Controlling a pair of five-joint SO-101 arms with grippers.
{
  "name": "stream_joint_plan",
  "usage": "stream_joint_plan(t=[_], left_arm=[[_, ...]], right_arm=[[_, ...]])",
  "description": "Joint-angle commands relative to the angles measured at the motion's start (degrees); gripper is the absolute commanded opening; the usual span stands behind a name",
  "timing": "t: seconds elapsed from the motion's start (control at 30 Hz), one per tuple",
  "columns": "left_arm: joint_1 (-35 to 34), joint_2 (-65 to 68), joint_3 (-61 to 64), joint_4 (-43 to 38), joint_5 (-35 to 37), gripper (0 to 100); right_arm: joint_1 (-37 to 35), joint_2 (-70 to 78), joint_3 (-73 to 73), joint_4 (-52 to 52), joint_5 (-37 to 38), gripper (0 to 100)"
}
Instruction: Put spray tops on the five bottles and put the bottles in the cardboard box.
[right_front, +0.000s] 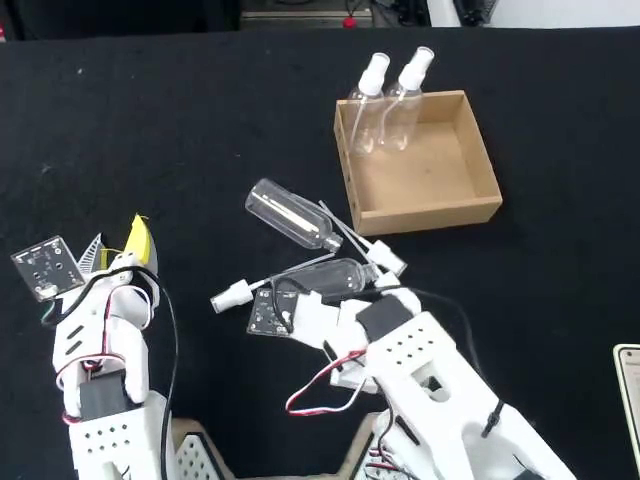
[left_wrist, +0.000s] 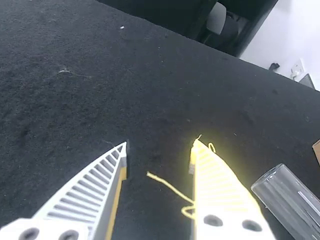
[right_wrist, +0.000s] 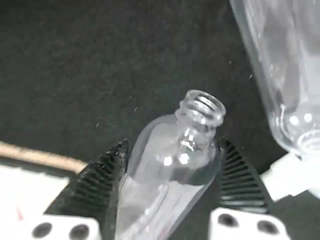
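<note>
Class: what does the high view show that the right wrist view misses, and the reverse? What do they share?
High view adds: cardboard box with two capped bottles, a loose spray top, the open left gripper. Right wrist view adds: threads on the open neck. Shared: the uncapped bottle in the right gripper, a second bottle beside it.

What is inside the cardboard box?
Two bottles with white spray tops stand in the cardboard box's far left corner; its remaining floor is bare. The near wall's inner face is hidden.
</note>
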Motion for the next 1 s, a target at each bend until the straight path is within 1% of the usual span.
stream_joint_plan(t=[0.0,0.17,0.3,0.33,0.43,0.53,0.67,0.8,0.87,0.97], left_arm=[[0.84,-0.09,1.19,-1.14,-0.79,20],[0.84,-0.09,1.19,-1.05,-0.97,20],[0.84,-0.09,1.19,-1.05,-0.97,20],[0.84,-0.09,1.19,-1.05,-0.97,20],[0.84,-0.09,1.19,-1.05,-0.97,20],[0.84,-0.09,1.19,-1.05,-0.97,20],[0.84,-0.09,1.19,-1.05,-0.97,20],[0.84,-0.09,1.19,-1.05,-0.97,20],[0.84,-0.09,1.19,-1.05,-0.97,20],[0.84,-0.09,1.19,-1.05,-0.97,20]], right_arm=[[0.97,-0.04,-4.97,4.48,-0.79,21.4],[6.59,-0.04,-5.14,3.16,-0.79,21.8],[10.02,0.04,-4.88,3.25,-0.79,29.6],[10.46,0.04,-4.88,3.25,-0.79,30.5],[10.99,0.04,-4.88,3.60,-0.79,28.7],[10.99,0.04,-5.32,5.36,-0.79,28.6],[10.99,0.84,-5.58,5.27,-0.79,28.6],[11.43,7.16,-8.13,5.10,-1.49,28.4],[12.31,12.26,-11.21,4.92,-3.08,28.3],[12.92,20.09,-15.96,5.19,-3.25,28.3]])
